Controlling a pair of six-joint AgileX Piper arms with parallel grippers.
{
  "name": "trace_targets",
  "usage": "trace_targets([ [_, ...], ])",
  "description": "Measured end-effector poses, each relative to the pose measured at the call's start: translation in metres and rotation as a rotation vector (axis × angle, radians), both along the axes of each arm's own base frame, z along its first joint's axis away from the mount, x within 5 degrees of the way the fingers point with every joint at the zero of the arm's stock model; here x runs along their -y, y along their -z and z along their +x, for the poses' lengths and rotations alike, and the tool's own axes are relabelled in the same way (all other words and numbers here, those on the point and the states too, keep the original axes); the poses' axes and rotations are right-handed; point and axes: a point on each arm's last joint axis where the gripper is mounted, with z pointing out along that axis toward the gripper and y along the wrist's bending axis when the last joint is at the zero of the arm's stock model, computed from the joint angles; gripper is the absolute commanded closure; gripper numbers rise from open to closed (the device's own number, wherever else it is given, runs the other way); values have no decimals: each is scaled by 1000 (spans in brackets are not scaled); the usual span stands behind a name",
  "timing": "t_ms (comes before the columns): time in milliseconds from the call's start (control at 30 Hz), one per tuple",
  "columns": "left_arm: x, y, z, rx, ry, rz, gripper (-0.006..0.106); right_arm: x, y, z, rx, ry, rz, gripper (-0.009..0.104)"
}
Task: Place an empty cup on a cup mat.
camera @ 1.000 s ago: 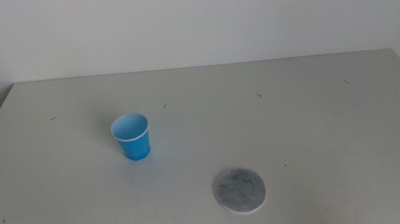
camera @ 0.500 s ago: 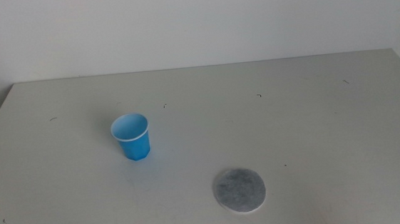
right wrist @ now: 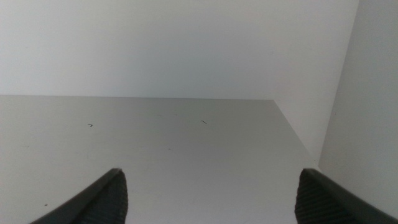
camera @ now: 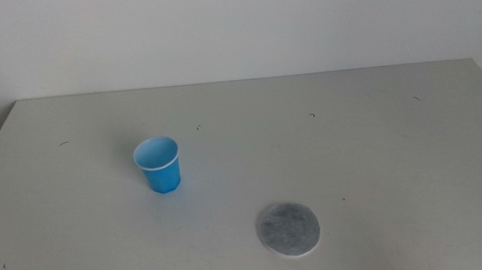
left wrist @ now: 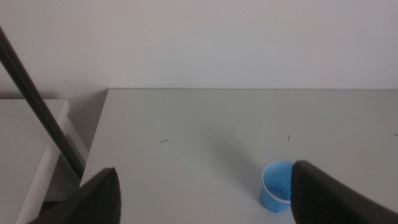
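- While neither arm shows in the middle view, the left hand (left wrist: 202, 205) appears in its own wrist view with both dark jaws set wide apart and nothing held between them.
- Left hand hangs above the desk's (camera: 379, 141) left part, well short of the cup (left wrist: 278, 194); that view shows the cup beside the inner edge of one jaw, without contact.
- Right hand (right wrist: 208, 202) likewise stands wide and empty in its wrist view, looking over bare desk surface toward the far right corner and the white wall.
- Cup (camera: 158, 165): upright, mouth up, interior empty, standing on the desk left of centre, about midway between the far and near edges.
- Cup mat (camera: 289, 229): lying flat on the desk close to the near edge, slightly right of centre.
- Cup and cup mat are apart; the mat sits nearer the front edge and to the right of the cup, with bare desk between them.
- Small dark specks are scattered over the desk surface.
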Motion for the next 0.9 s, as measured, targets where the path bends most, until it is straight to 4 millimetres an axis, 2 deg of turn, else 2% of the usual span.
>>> trace_targets([
  [167,2,-11,33,-91,31,11,-5,0,0,0,0,0,0,1],
  [400,3,-6,68,-187,50,23,-5,0,0,0,0,0,0,1],
  [500,5,3,81,-232,62,1,-5,0,0,0,0,0,0,1],
  [767,16,44,125,-414,114,-126,-5,0,0,0,0,0,0,1],
  [900,30,64,145,-459,152,-118,-5,0,0,0,0,0,0,1],
])
